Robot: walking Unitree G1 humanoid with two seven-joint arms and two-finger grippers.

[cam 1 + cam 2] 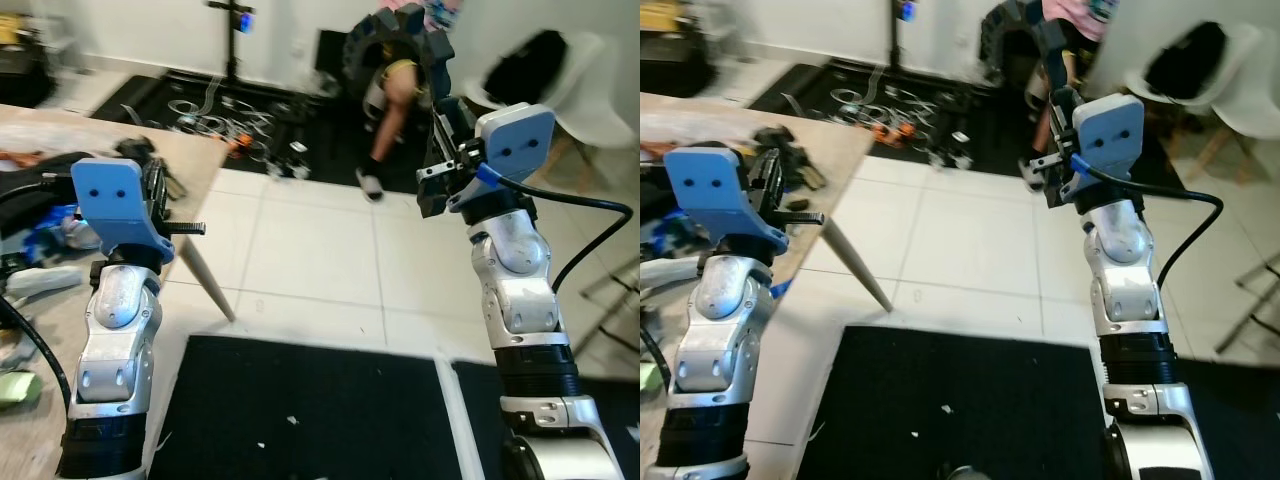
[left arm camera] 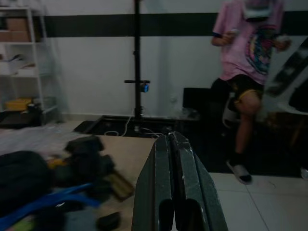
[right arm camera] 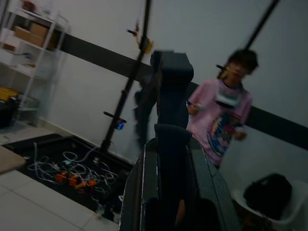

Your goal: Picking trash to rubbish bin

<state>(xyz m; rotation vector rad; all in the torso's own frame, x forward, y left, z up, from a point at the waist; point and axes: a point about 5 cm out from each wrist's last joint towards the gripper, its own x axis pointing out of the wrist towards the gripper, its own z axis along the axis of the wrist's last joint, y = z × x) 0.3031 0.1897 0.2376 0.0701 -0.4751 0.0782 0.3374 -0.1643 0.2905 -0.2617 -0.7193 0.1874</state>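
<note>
The right gripper [image 1: 437,95], jaws clamped on a black segmented ring-shaped piece of trash [image 1: 400,45], holds it raised at one o'clock, probably light, stiff plastic best gripped across one link, while the left gripper [image 2: 174,183], jaws together, hovers over the cluttered wooden bench [image 1: 195,160].

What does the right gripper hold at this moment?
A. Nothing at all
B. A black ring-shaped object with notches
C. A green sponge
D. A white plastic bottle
B: the right gripper, raised high in front of the robot, has its jaws shut on a black notched ring.
</note>
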